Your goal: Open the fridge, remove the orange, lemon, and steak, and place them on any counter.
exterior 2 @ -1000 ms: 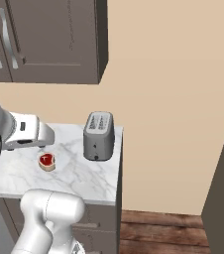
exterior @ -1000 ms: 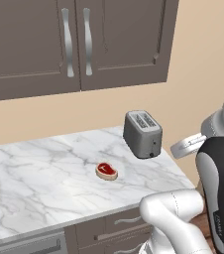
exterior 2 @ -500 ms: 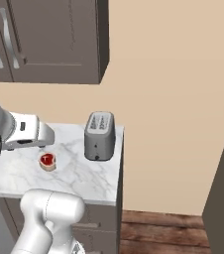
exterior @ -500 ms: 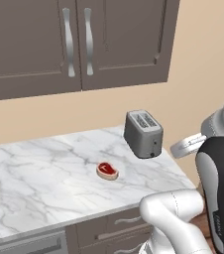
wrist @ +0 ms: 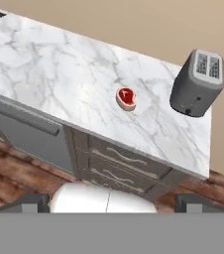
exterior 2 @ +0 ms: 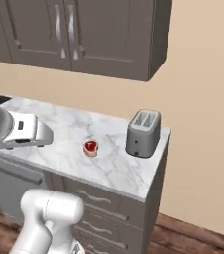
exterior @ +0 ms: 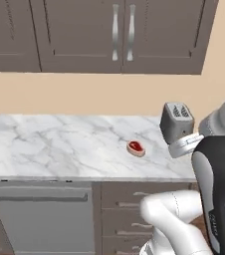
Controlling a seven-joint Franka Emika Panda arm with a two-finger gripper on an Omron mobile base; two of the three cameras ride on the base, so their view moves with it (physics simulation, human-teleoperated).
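Note:
The steak [exterior: 136, 148], a small red slab with a pale rim, lies flat on the white marble counter [exterior: 59, 144], a little left of its right end. It also shows in the right base view as the steak [exterior 2: 90, 147] on the counter [exterior 2: 119, 168]. In the hand view the steak [wrist: 126, 97] lies mid-counter [wrist: 44, 64], well away from my gripper [wrist: 112, 203]. Its two dark fingertips [wrist: 30, 202] stand wide apart, open, with nothing between them. The fridge, the orange and the lemon are out of view.
A grey toaster [exterior: 176, 119] [exterior 2: 142, 133] [wrist: 197, 83] stands at the counter's right end, right of the steak. Dark brown wall cabinets [exterior: 119, 35] hang above. Below the counter are a grey dishwasher front [exterior: 40, 214] and drawers [wrist: 124, 163]. Beyond the counter's end is wooden floor [exterior 2: 193, 238].
The whole picture has shifted right in both base views, so the camera has moved with the base. The steak and toaster stay put on the counter. The gripper stays open.

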